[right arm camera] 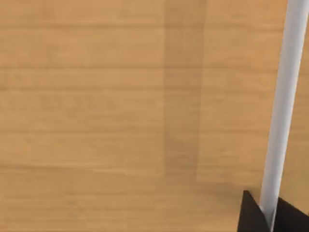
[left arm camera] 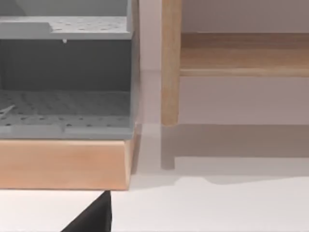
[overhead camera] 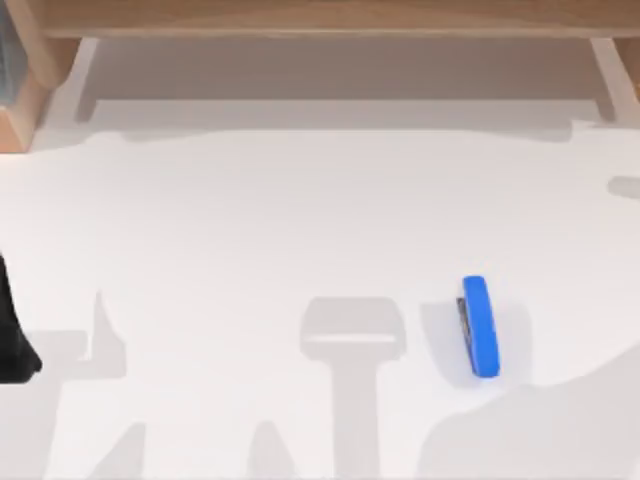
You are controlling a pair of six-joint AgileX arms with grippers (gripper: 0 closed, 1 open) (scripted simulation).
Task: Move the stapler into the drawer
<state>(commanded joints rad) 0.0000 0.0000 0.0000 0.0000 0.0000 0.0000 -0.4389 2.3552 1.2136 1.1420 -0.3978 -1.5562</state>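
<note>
The bright-blue stapler (overhead camera: 480,326) lies on the white table right of centre toward the near edge, on its side with the dark grey underside facing left, and nothing touches it. Under the wooden cabinet at the far edge is only the tabletop with a wide shadow on it, not the drawer. My left arm (overhead camera: 12,340) rests at the table's left edge, far from the stapler. One of its dark fingertips (left arm camera: 94,217) shows in the left wrist view. The right wrist view has dark fingertips (right arm camera: 251,215) on either side of a white bar (right arm camera: 285,106) against a wooden face.
A wooden cabinet (overhead camera: 320,15) spans the far edge. At its far left a wooden base (left arm camera: 63,164) carries a grey perforated shelf unit (left arm camera: 65,72). Beside that unit stands a wooden post (left arm camera: 170,63).
</note>
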